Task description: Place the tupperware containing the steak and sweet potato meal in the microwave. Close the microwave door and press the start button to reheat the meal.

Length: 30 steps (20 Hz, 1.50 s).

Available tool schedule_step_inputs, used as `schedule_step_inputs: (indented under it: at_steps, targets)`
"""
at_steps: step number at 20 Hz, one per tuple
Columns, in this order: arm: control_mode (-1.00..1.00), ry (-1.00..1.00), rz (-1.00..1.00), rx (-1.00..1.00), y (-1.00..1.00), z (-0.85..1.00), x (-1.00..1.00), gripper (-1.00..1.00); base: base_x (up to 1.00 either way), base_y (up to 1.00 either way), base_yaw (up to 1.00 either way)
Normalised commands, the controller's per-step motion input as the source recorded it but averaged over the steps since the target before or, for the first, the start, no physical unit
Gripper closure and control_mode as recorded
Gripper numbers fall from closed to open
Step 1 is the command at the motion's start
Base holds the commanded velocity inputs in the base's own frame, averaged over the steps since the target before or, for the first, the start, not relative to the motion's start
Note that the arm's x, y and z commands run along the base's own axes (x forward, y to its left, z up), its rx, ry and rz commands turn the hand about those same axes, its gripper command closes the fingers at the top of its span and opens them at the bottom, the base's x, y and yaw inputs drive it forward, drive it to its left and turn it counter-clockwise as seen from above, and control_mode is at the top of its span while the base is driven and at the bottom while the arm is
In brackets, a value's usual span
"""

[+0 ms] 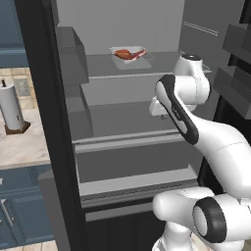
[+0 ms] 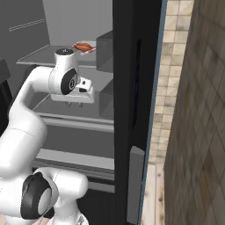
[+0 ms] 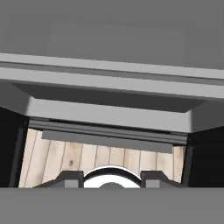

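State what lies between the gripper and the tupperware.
Open air and the front edge of the fridge shelf carrying the tupperware; the gripper hangs lower, per both base views.

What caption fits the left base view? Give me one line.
White arm reaches into the open fridge, one shelf below the tupperware holding steak and sweet potato.

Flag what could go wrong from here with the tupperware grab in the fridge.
1. The tupperware sits deep on the upper fridge shelf, while the gripper hangs below that shelf pointing down; lifting straight up may hit the shelf edge.
2. The elbow is folded close between the door bins, so swinging could clip them.
3. The steak and sweet potato lie loose; tilting could spill them.
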Motion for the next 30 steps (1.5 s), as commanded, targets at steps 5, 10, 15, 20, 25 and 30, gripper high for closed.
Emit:
schedule_step_inputs:
  at_steps: [5,10,15,20,25,30]
  targets:
    - [-1.0,-0.17,0.0,0.0,0.07,0.03,-0.08,-1.0,0.0,0.0,0.0]
    - [-1.0,-0.41,0.0,0.08,0.09,0.35,-0.23,-1.0,0.0,0.0,0.0]
    - [-1.0,-0.42,0.0,0.14,0.06,0.49,-0.11,-1.0,0.0,0.0,0.0]
    - [-1.0,-0.34,0.0,0.13,0.13,0.51,0.0,-1.0,0.0,0.0,0.0]
    - [-1.0,-0.16,-0.01,0.06,0.19,0.55,0.0,-1.0,0.0,0.0,0.0]
    - [-1.0,-0.05,-0.04,0.04,0.18,0.54,0.0,-1.0,0.0,0.0,0.0]
